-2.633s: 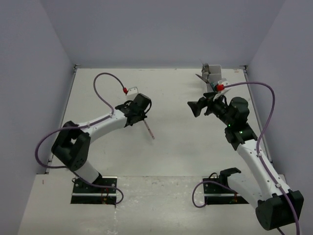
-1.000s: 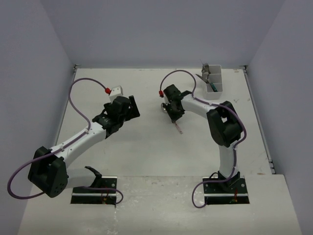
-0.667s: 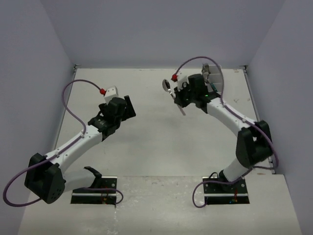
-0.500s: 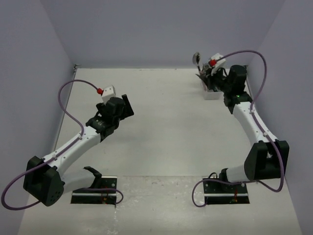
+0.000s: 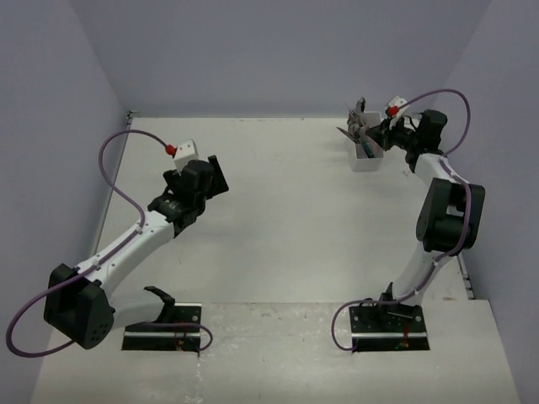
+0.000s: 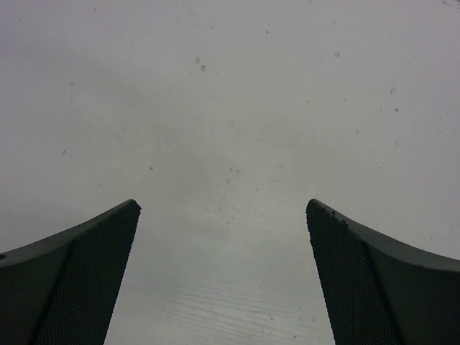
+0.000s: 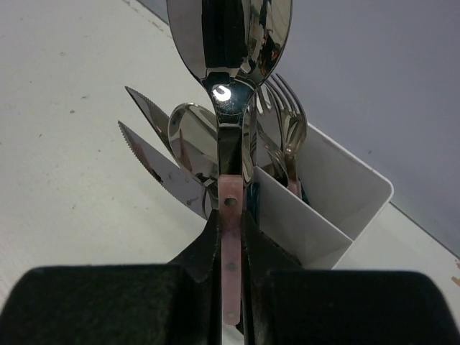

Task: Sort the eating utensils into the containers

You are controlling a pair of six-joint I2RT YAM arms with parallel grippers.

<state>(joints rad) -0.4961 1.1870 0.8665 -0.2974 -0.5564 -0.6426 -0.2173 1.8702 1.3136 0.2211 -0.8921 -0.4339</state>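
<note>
Wrist view: pink spoon [image 7: 228, 50], right gripper [image 7: 230, 223]

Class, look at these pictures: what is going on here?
The right gripper is shut on a pink-handled spoon, held bowl up over the white holder at the table's far right corner. Knives and forks stand in the holder. The left gripper hangs open over the table, holding nothing.

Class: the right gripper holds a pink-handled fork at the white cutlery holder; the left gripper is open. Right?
It is a spoon, not a fork: the right wrist view shows the right gripper shut on its pink handle. Rest stands.
</note>
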